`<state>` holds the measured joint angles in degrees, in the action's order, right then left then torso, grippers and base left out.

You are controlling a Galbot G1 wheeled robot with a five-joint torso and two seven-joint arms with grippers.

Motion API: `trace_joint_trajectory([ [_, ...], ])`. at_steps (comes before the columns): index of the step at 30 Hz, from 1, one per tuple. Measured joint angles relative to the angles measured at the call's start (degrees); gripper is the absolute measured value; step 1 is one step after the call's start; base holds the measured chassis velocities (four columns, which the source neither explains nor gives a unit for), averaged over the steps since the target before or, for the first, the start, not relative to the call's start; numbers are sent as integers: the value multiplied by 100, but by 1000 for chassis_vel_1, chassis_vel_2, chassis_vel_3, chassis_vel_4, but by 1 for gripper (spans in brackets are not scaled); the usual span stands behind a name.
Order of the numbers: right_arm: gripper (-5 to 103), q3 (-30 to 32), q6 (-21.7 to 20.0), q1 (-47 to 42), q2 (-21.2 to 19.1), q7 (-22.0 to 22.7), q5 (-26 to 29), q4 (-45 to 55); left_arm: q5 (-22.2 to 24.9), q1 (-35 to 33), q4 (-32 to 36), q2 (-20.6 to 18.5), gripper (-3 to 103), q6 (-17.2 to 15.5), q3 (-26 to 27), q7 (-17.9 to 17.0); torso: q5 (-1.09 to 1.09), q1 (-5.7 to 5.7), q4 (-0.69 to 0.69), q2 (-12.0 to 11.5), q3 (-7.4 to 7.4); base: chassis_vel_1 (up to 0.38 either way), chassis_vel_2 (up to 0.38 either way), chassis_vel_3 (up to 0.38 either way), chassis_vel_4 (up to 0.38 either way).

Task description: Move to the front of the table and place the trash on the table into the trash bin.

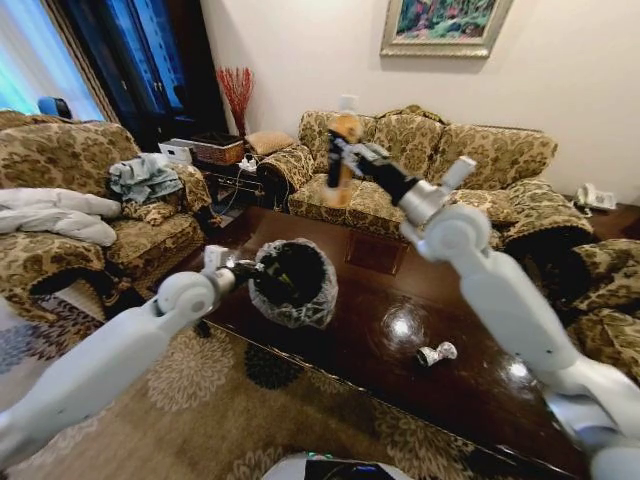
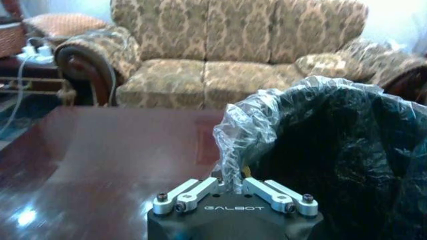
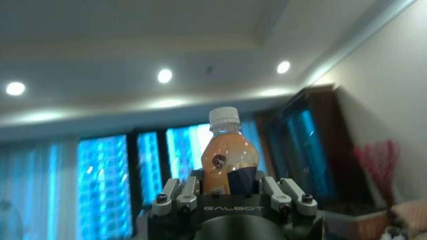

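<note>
Sofas ring the table. Left gripper pinches the trash bin liner, steadying it; right gripper clamps the orange bottle aloft, far above, ready for dropping.

Table: glossy dark reddish-brown top. Trash bin above the table's left edge: black, lined with translucent crinkled bag. Bottle above the table's far side: orange liquid, white cap, dark blue label. Small bottle on the table: grey-white. Sofa behind the table: tan-gold damask pattern. Rug under the table: beige with dark medallions.
</note>
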<state>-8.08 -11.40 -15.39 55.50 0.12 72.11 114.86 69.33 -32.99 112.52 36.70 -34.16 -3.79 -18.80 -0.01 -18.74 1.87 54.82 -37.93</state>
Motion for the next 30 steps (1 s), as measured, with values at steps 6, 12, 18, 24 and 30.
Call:
trace_joint_trajectory([
  [6, 41, -267, 28, -859, -406, -383, -973, 112, 71, 400, -186, 113, 1, -34, -216, 59, 6, -1, -3, -1, -1, 0, 0, 0, 0],
  [12, 41, -269, 24, -1217, -531, -607, -1401, 152, 93, 458, -165, 125, 1, -42, -208, 100, 0, 0, -1, 0, 0, 0, 0, 0, 0],
  [18, 49, -317, 82, -1256, -527, -670, -1753, 164, 146, 425, -46, 109, 1, -61, -192, 65, 2, 0, -1, 0, -1, 0, 0, 0, 0],
  [24, 71, -203, 75, -1231, -727, -464, -1696, 396, 150, 210, 89, 2, 1, -64, 2, 68, 1, 1, 0, 0, 0, 0, 0, 0, 0],
  [30, 92, 48, 46, -1240, -1123, -209, -1383, 732, 150, -21, 240, -40, 1, -81, 197, 62, 1, 0, -1, 0, 0, 0, 0, 0, 0],
])
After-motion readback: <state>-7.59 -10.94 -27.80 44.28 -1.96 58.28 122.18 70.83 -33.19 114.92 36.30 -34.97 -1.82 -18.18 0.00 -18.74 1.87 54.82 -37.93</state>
